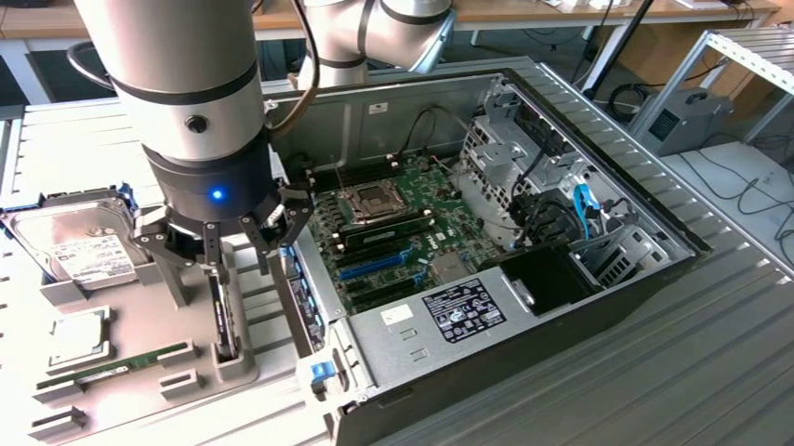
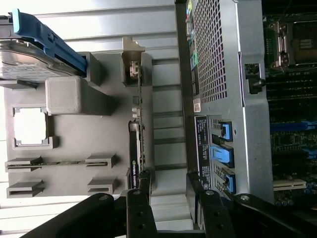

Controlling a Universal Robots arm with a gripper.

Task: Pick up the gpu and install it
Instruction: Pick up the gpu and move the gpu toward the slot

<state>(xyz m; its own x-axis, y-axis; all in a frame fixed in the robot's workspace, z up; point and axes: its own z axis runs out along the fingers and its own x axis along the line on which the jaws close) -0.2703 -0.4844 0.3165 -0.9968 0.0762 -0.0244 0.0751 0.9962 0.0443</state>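
- While the claw hangs with its 2 fingers apart and nothing gripped, the gpu stands on edge in a slot of the gray holder, directly beneath it.
- Seen in the exterior view, the holder sits on the ribbed metal counter at 9 o'clock from the open computer case, just beside the case wall.
- Seen from the wrist view, the claw hovers above the gpu. One fingertip lines up with the card's thin top edge, and the other sits over toward the case.
- Around the gpu in the exterior view:
  - a silver hard drive is at 10 o'clock
  - a square processor chip is at 9 o'clock
  - a narrow green memory stick is at 8 o'clock
- Inside the case, the motherboard lies flat, and its blue expansion slots are uncovered.
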